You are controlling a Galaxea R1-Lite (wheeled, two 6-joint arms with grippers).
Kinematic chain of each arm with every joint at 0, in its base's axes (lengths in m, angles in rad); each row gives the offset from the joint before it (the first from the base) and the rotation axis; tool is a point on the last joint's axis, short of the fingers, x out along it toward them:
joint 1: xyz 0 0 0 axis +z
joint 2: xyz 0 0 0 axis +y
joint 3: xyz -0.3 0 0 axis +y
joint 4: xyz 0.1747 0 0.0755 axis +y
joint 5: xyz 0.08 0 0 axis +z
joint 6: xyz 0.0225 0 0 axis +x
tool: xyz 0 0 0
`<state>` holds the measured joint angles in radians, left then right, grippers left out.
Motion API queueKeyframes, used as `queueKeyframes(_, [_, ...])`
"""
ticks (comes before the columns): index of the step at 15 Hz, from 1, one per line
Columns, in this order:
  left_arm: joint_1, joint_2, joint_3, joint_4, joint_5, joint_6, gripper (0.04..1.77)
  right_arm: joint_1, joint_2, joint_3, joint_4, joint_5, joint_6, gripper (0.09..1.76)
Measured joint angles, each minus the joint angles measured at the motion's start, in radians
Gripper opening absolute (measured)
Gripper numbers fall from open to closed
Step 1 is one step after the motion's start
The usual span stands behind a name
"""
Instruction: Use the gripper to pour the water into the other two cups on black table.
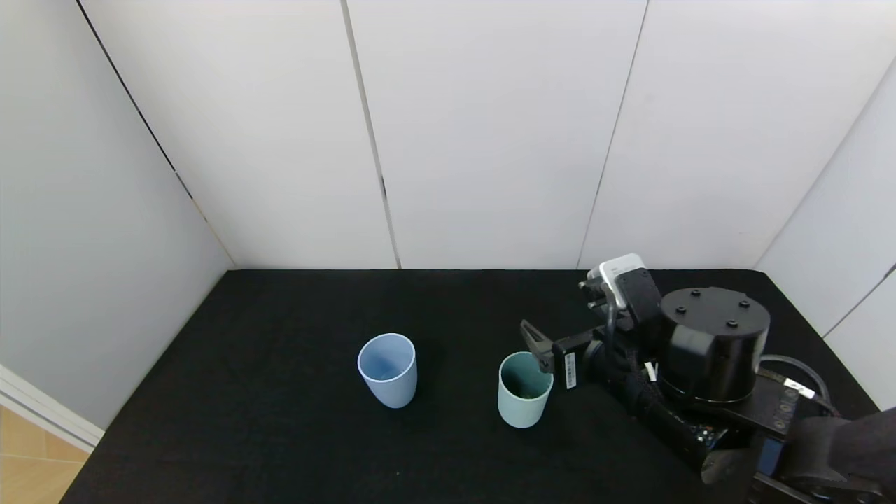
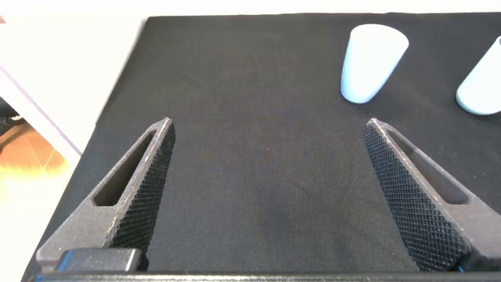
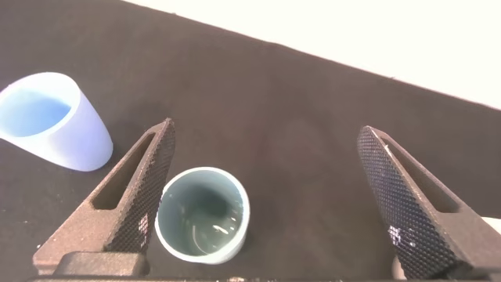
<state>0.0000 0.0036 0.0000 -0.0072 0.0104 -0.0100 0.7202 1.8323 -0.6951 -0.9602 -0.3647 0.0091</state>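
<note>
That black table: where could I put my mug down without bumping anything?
The black table is bare left of the pale blue cup, and between it and the teal cup. It is crowded right of the teal cup, where the open right gripper hovers.

**Right arm extended, both grippers spread**

Right arm (image 1: 700,378) reaches in from the robot's right side, forearm angled forward and toward centre. Wrist camera box (image 1: 619,276) sits on top. Right gripper (image 1: 542,350) points toward centre, well above the table; wrist view shows its two textured fingers (image 3: 137,196) spread wide, nothing between them. Left gripper (image 2: 270,196) shows only in its own wrist view: fingers (image 2: 141,184) spread wide apart, holding nothing, aimed along the tabletop.
</note>
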Motion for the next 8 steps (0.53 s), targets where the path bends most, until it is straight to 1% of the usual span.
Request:
queueKeyframes(2, [0.000, 0.000, 0.000, 0.000, 0.001, 0.000, 1.72, -0.002, -0.075, 0.004, 0.060, -0.014, 0.000, 1.69])
queueKeyframes(4, [0.000, 0.000, 0.000, 0.000, 0.000, 0.000, 1.72, -0.003, -0.145, 0.021, 0.101, -0.055, 0.003, 1.69])
queueKeyframes(8, [0.000, 0.000, 0.000, 0.000, 0.000, 0.000, 1.72, 0.000, -0.260, 0.117, 0.114, -0.136, 0.004, 1.70])
